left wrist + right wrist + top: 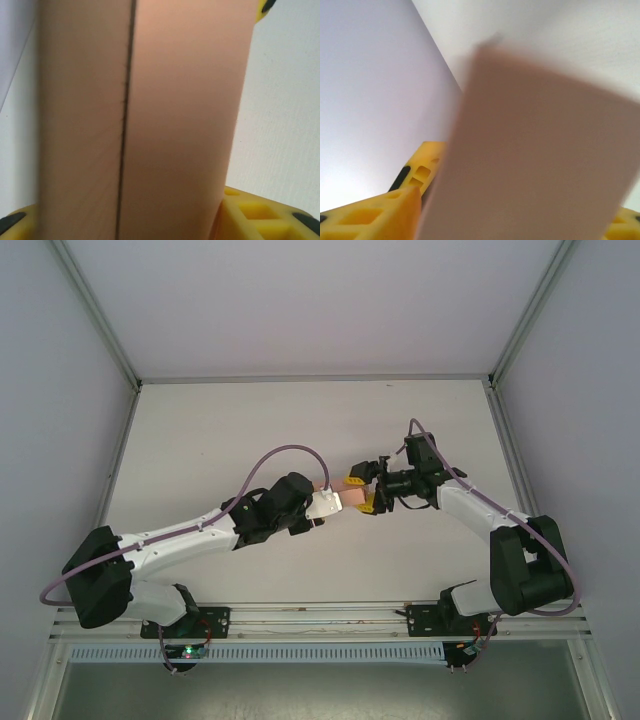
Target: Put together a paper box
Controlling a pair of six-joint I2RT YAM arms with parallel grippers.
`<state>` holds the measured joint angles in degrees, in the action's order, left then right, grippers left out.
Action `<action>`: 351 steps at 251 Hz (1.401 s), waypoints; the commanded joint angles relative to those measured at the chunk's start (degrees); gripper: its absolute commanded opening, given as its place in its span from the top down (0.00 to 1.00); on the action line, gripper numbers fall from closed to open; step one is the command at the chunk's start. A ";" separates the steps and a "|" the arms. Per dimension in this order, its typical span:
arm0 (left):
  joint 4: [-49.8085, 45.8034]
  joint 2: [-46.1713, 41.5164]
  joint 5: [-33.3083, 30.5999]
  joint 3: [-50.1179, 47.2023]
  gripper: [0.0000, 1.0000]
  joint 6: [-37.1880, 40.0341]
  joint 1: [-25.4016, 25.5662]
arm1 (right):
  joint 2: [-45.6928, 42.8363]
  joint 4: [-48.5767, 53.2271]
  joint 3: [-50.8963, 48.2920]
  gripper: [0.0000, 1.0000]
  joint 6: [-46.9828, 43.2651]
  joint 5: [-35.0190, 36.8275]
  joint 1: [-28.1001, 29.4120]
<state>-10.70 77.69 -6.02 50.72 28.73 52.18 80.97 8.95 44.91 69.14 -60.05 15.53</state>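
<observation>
From above, the box (352, 483) is at the middle of the table (200, 440), between the left gripper (340, 500) and right gripper (366, 490). The left wrist view adds a dark seam (125, 120) down its salmon face, with yellow fingers (255, 215) on either side. The right wrist view shows it blurred between yellow fingers (375, 215). I cannot tell whether either claw is clamped on it.

paper box (175, 120): thin salmon-pink card, matt, smooth, dark seam line. left claw (140, 222): fingers (260, 217) yellow plastic, matt, moulded recesses. surface (285, 125): white, matt, finely grained. enclosure frame (95, 310): dull grey metal. cable (280, 451): lilac, smooth sheath.
</observation>
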 commanded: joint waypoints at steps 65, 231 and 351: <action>-8.24 0.71 3.70 1.96 0.57 -0.77 0.28 | -11.52 8.21 3.58 0.02 -24.33 23.65 -6.92; -35.00 16.84 24.92 17.49 0.54 2.55 -7.60 | -22.01 20.07 1.76 0.20 -64.62 44.23 6.59; -34.88 18.49 26.54 17.25 0.54 2.73 -8.87 | -12.67 19.87 4.78 0.53 -66.33 42.60 13.25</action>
<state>-41.69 93.89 18.41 67.92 30.68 44.14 67.59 27.46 48.40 3.84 -16.73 27.29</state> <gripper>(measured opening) 0.464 0.470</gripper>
